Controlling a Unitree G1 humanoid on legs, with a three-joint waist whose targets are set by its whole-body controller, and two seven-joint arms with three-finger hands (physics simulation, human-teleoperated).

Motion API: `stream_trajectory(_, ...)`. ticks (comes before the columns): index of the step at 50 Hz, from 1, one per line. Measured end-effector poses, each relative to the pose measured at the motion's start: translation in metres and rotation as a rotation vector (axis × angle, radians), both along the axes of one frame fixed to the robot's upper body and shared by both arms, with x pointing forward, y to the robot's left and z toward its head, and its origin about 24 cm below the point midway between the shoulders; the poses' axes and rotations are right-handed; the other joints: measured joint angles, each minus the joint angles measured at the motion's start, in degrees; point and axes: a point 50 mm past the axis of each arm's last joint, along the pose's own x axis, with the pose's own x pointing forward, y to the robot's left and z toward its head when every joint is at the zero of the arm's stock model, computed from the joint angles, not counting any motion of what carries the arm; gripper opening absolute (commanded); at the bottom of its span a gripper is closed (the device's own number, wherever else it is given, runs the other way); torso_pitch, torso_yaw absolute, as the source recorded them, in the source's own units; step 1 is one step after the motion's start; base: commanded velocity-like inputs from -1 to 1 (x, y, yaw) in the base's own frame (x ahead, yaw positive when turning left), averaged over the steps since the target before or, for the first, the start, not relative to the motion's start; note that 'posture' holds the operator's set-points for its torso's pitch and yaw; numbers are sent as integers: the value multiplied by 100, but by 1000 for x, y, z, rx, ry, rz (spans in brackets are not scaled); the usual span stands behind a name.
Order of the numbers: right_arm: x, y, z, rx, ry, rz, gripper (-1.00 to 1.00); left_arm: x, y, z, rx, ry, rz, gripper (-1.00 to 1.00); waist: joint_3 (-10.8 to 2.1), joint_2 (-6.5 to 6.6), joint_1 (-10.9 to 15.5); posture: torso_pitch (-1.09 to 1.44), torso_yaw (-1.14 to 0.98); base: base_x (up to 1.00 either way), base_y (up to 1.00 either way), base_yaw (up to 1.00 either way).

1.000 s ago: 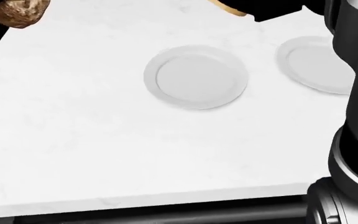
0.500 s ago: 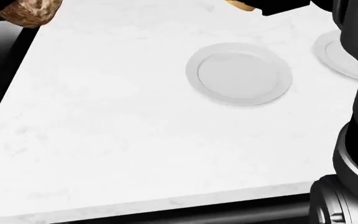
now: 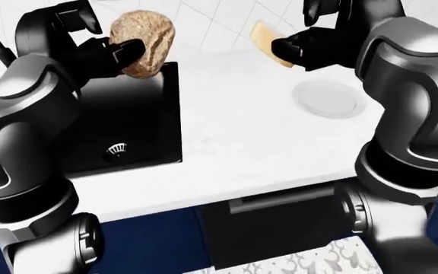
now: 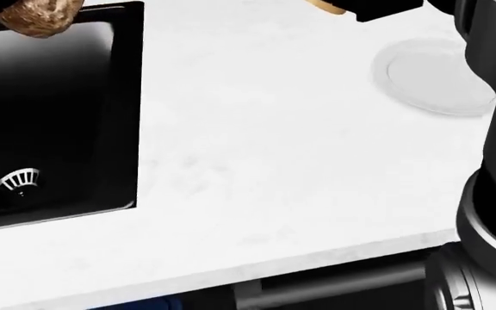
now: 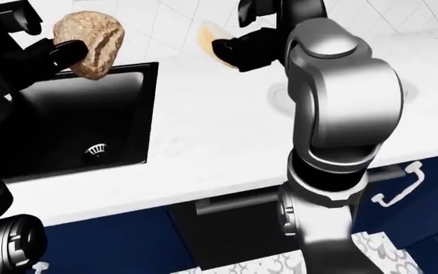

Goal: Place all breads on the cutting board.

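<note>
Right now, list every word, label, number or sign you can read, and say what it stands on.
None: no text shows in any view.
The round loaf, the bread slice, the plate, the sink and the counter bear no print.

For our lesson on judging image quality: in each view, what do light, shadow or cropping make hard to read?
Head view: the sink is a near-flat black, only its drain stands out, and the round loaf is cropped at the top edge. Left-eye view: the white plate barely contrasts with the counter. Right-eye view: the right arm hides most of that plate; the bread slice stays sharp.
</note>
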Motion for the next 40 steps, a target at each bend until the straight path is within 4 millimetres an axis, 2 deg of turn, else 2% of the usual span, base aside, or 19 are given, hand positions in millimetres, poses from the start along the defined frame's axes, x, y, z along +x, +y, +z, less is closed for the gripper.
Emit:
stream_trajectory(2,1,0,0,0,6,-1,-100,0,0,2,1,-5,-1,-100,-18,-136,-33,0,0,-23,71,0)
stream_trajectory(4,3,-4,-6,5,33,-16,-100,1,-3,-2,1,6,-15,-100,-34,-151,-108,0,0,-23,71,0)
stream_trajectory(7,6,-7,-9,10,65,-35,-100,6,-6,-8,7,51,-31,-100,-162,-203,-8,0,0,-23,71,0)
stream_trajectory(9,3,-5,-3,7,36,-28,-100,6,-5,-5,5,38,-26,-100,-127,-87,59,0,0,-23,71,0)
stream_trajectory(12,2,-4,0,6,10,-20,-100,3,-4,1,3,2,-19,-100,-34,193,74,0,0,-23,67,0)
stream_trajectory(13,2,-5,0,7,11,-21,-100,3,-4,2,3,-7,-18,-100,-30,333,75,0,0,-21,52,0)
stream_trajectory(14,3,-4,1,6,12,-18,-100,2,-3,4,3,-13,-14,-100,-57,547,102,0,0,-5,26,0)
stream_trajectory(16,4,1,-6,-1,35,1,-100,3,1,-1,-6,4,2,-100,89,555,191,0,0,0,2,0)
stream_trajectory(17,5,3,-8,-4,51,10,-100,4,2,-2,-7,15,9,-100,119,575,219,0,0,0,0,0)
stream_trajectory(19,6,4,-8,-6,61,20,-100,3,4,-1,-7,17,19,-100,139,519,179,0,0,0,13,0)
stream_trajectory(21,5,6,-5,-7,47,28,-100,3,4,-1,-9,17,25,-100,78,333,153,0,0,0,39,0)
stream_trajectory(24,1,6,1,-5,4,32,-100,1,4,0,-8,10,23,-100,76,38,90,0,0,0,45,0)
stream_trajectory(29,1,3,0,-2,11,22,-100,1,2,3,-5,0,12,-100,79,-122,-11,0,0,0,47,0)
stream_trajectory(31,2,1,-2,1,17,13,-100,0,-1,5,-2,-10,1,-100,19,-215,-64,0,0,0,47,0)
stream_trajectory(32,2,0,-5,4,26,5,-100,0,-3,2,-1,-5,-8,-100,22,-173,-105,0,0,0,49,0)
stream_trajectory(35,5,-4,-11,13,62,-18,-100,4,-7,-5,6,36,-33,-100,-120,-248,7,0,0,0,61,0)
stream_trajectory(36,4,-4,-9,12,56,-18,-100,4,-6,-4,5,35,-33,-100,-130,-230,29,0,0,0,62,0)
stream_trajectory(38,2,-2,-4,9,28,-12,-100,2,-5,0,2,14,-27,-100,-89,-107,45,0,0,0,62,0)
stream_trajectory(40,1,-3,-2,10,10,-8,-100,1,-5,3,1,-6,-25,-100,-47,77,28,0,0,0,61,0)
